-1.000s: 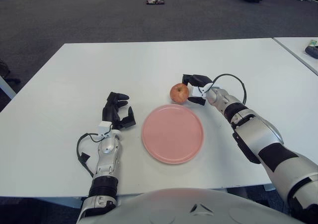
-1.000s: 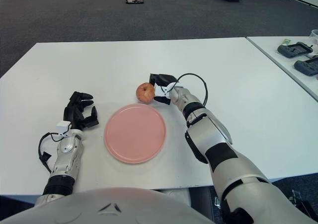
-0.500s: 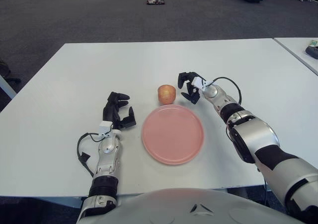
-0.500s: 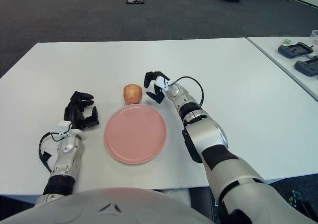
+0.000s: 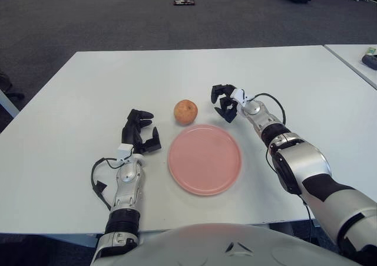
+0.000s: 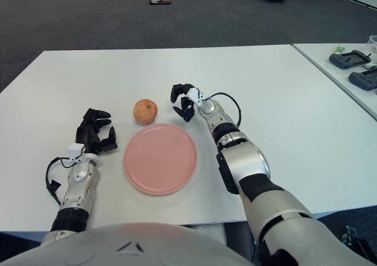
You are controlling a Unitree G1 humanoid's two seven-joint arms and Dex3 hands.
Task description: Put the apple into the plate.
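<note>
The apple (image 5: 185, 111) sits on the bare white table (image 5: 70, 112), off the plate (image 5: 204, 158) and just beyond its far-left rim, with a thin strip of tabletop showing between the two. It is round and reddish-orange with a paler, mottled patch on top, and its skin looks matte. The plate is a flat, smooth pink disc with a shallow raised edge, and nothing lies in it. My right hand (image 5: 227, 101) is over the table to the right of the apple and beyond the plate's far-right rim, apart from both. Its three black, jointed fingers (image 5: 219, 91) are loosely curled toward the palm and close on nothing; a thin black cable loops from the wrist back along my grey and white forearm, whose shells look hard and glossy. My left hand (image 5: 140, 132) shows to the left of the plate, near its left rim and nearer to me than the apple. Its dark segmented fingers (image 5: 139, 117) curl to the right, bent at the knuckles and slightly parted, holding nothing, and a black cable curls beside that forearm too. The tabletop is plain, smooth and evenly white, with dark grey carpet (image 5: 118, 18) beyond its far edge.
</note>
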